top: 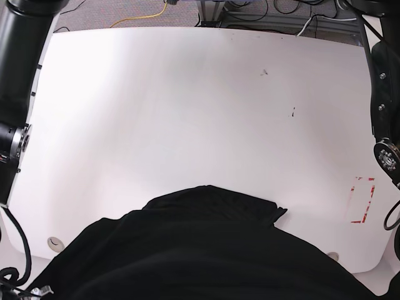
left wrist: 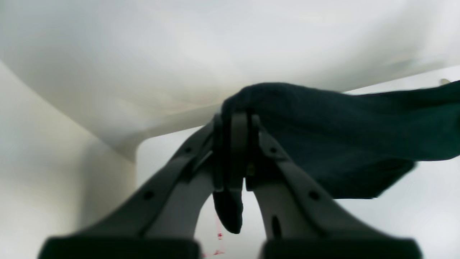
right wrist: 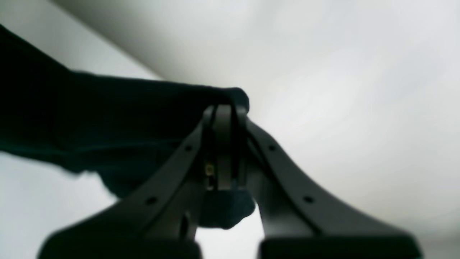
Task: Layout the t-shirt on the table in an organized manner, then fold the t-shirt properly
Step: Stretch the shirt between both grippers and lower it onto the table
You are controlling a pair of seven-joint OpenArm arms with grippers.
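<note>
Black soft cloth t-shirt [top: 206, 250] hangs bunched over the near edge of the large white smooth table [top: 187, 106], far side wide open! Left gripper [left wrist: 233, 122] is clamped tight on a fold of fabric, right gripper [right wrist: 224, 111] pinching another fold, cloth stretched between them.

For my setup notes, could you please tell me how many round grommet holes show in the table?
2: one grommet hole near the table's near-left corner, the other near-right, beside the t-shirt. The shirt may hide more.
</note>
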